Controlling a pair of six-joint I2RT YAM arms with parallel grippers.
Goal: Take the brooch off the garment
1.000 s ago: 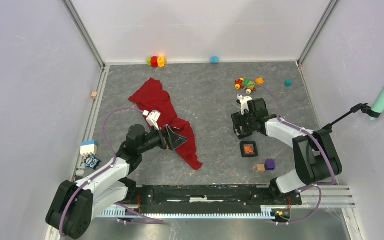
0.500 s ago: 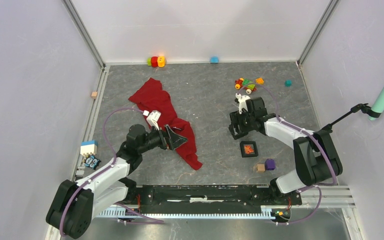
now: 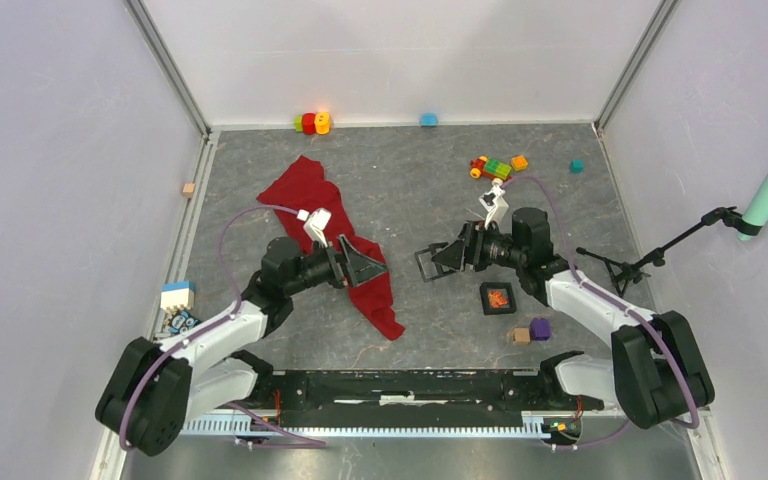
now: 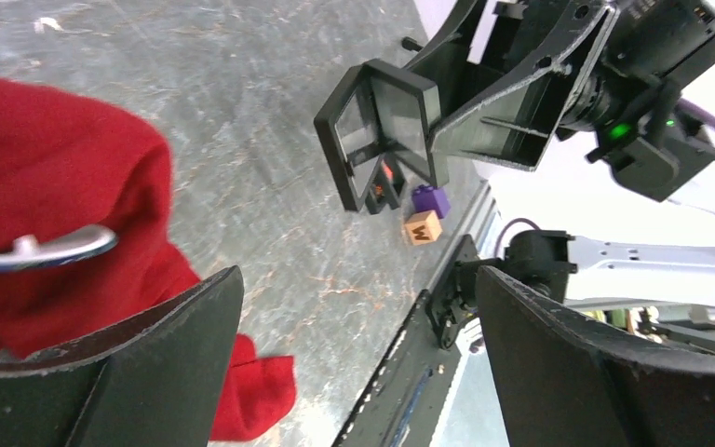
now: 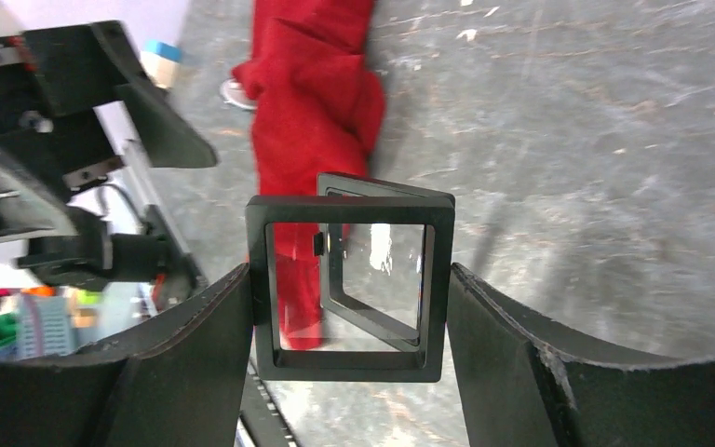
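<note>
Looking down from the top, we see the grey table (image 3: 410, 190) first. On it lies the big red garment (image 3: 305, 195), running from 11 o'clock down toward 6 o'clock, left of the middle. Our left gripper (image 3: 368, 270) hangs over the lower part of the garment. Its fingers are spread wide and there is nothing in them. Our right gripper (image 3: 432, 262) is at 3 o'clock from it, quite near. Its fingers press on the two sides of a black frame (image 5: 349, 279) with a clear window, folded open like a little book. The smallest thing is what we think is the brooch (image 4: 51, 250), a shiny silver curved piece. It lies on the red cloth at 9 o'clock in the left wrist view, just beside one left finger. It is not off yet.

What could go wrong? If the left fingers close on cloth too, the whole garment may drag along. If the pin is hooked in, a hard pull could tear the cloth. The grippers are close, so the frame could bump the left fingers and slip out.
</note>
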